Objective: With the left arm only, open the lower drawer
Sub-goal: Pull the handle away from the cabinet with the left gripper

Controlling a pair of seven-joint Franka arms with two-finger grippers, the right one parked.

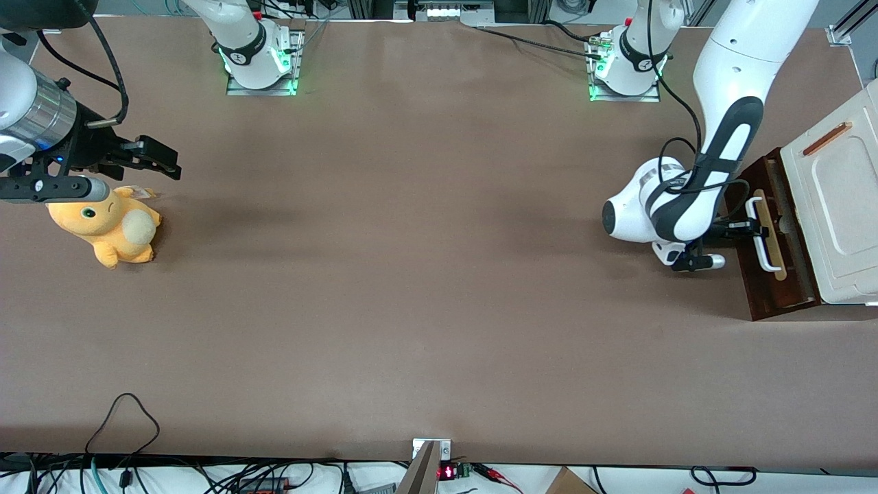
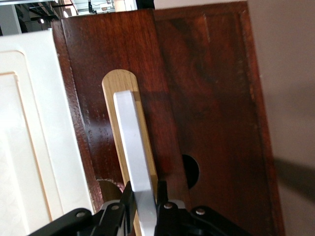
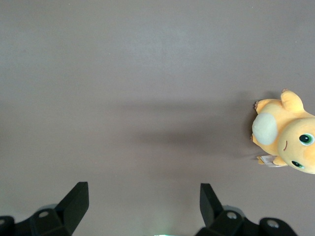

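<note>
The lower drawer (image 1: pixel 763 291) stands at the working arm's end of the table, its dark reddish-brown front bearing a white bar handle (image 1: pixel 760 237) on a tan strip (image 1: pixel 773 243). The white left arm (image 1: pixel 727 144) reaches down to it. Its black gripper (image 1: pixel 749 230) is at the middle of the handle. In the left wrist view the gripper (image 2: pixel 145 191) is shut on the white handle (image 2: pixel 132 142), one finger (image 2: pixel 127 195) on each side, over the tan strip (image 2: pixel 112 83) and the drawer front (image 2: pixel 206 98).
The cream-white panel (image 1: pixel 837 206) with a thin orange-brown strip (image 1: pixel 826 138) sits beside the drawer front; it also shows in the left wrist view (image 2: pixel 29 147). An orange plush toy (image 1: pixel 110 223) lies toward the parked arm's end of the brown table.
</note>
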